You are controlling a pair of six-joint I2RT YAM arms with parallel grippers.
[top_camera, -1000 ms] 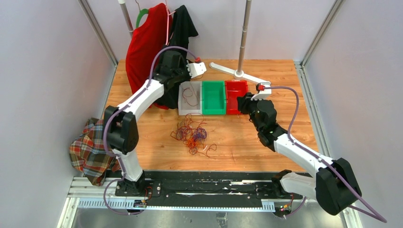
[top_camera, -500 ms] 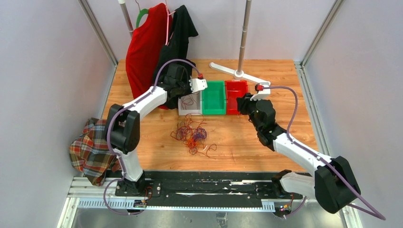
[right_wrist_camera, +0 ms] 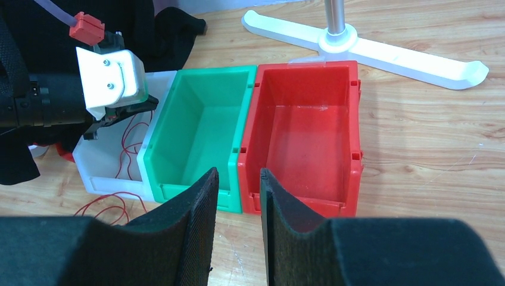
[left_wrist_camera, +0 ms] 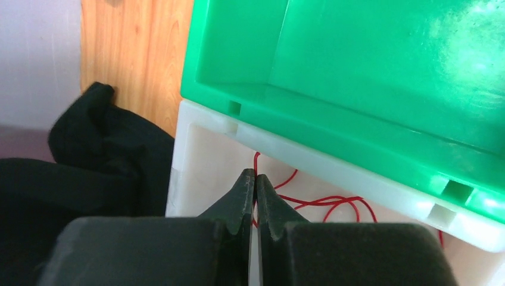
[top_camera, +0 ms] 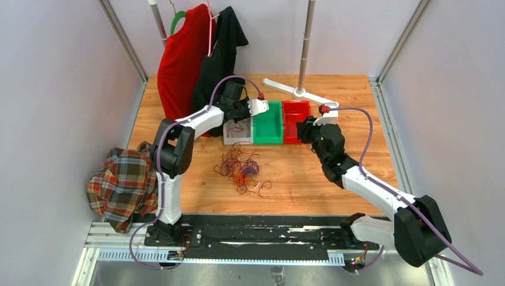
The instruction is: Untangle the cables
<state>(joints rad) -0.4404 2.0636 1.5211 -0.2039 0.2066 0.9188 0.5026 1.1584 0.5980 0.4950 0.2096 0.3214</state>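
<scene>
Hangs the left gripper (left_wrist_camera: 255,179) over the white bin (left_wrist_camera: 196,149), jaws pressed flat together, probably to sort a freed red wire (left_wrist_camera: 324,201) into it; cannot tell whether that strand is pinched or merely lying behind the tips. Holds the right gripper (right_wrist_camera: 238,176) above the near edge where green bin (right_wrist_camera: 196,131) meets red bin (right_wrist_camera: 309,137), jaws narrowly parted on nothing, seemingly waiting its turn. Finds the cables (top_camera: 239,168) heaped on the surface (top_camera: 196,179), on the near side of the bins, between the arms. Gets that heap whole from the top view alone; gets the empty green and red bins best from the right wrist.
</scene>
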